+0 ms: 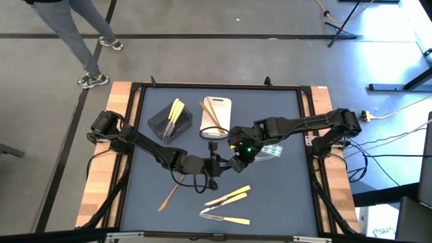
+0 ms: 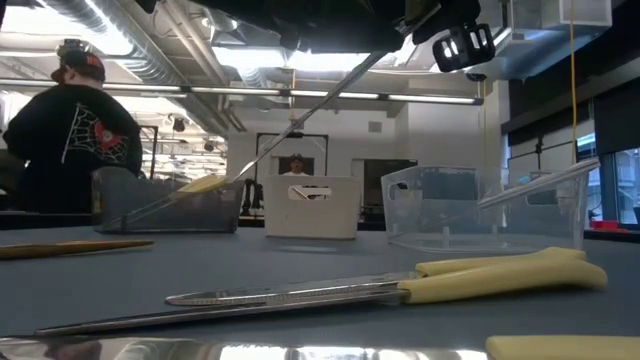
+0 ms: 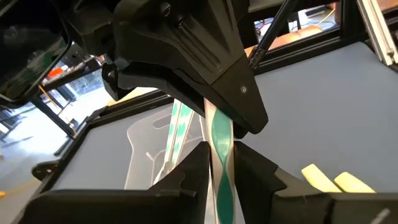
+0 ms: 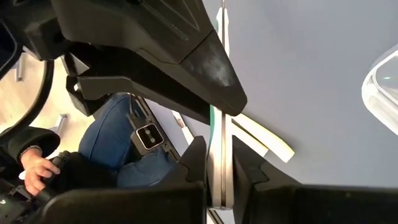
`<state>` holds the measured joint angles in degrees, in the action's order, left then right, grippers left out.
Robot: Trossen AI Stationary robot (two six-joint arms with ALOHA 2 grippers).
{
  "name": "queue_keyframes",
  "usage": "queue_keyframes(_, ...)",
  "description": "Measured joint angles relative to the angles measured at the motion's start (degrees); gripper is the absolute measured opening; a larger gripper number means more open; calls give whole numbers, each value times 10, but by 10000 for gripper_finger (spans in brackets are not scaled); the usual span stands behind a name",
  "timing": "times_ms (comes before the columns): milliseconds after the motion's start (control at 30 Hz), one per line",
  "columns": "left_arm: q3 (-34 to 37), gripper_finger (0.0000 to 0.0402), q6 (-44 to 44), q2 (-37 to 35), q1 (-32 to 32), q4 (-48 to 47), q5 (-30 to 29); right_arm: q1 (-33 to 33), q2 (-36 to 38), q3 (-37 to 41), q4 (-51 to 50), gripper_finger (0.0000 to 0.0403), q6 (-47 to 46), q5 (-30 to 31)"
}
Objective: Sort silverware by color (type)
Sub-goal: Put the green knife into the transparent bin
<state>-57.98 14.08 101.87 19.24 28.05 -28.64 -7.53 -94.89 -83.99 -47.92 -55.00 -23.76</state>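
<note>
A utensil with a teal-and-white handle (image 3: pixel 219 134) is held between both grippers above the middle of the table. My left gripper (image 1: pixel 213 167) and my right gripper (image 1: pixel 229 158) meet tip to tip there, each shut on it. In the low view the utensil (image 2: pixel 300 120) slants up in the air. Pale yellow utensils (image 1: pixel 174 113) lie in the black tray (image 1: pixel 160 125). Orange-brown ones (image 1: pixel 212 111) lie in the white tray (image 1: pixel 223 102). Yellow-handled knives (image 1: pixel 229 197) and one orange-brown utensil (image 1: pixel 169 196) lie flat on the mat near the table's near edge. My left gripper (image 3: pixel 221 171) pinches the utensil's teal-and-white handle between its two fingers, which lie along it. The utensil runs straight on into the other gripper and is clear of the table. My right gripper (image 4: pixel 216 168) pinches the same utensil's handle (image 4: pixel 216 143) between its two fingers, along its length. The far end (image 4: pixel 222 25) sticks out past the left gripper, above the mat.
A clear tray (image 1: pixel 271 150) with teal-and-white pieces stands just right of the grippers. A person (image 1: pixel 81 34) walks beyond the table's far left corner. Another person (image 4: pixel 43 168) sits at the near side. Bare mat (image 1: pixel 283 196) lies at the near right.
</note>
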Motion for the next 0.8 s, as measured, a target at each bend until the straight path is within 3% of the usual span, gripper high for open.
queue_keyframes(133, 0, 77, -17, 1, -3, 0, 3, 0, 0, -2, 8, 17, 2, -1)
queue_keyframes(500, 0, 164, -19, -1, 4, -2, -4, 0, 14, -1, -8, 17, 1, -4)
queue_keyframes(800, 0, 184, -45, -11, 15, -5, -23, 0, 77, -1, -96, 17, -14, 23)
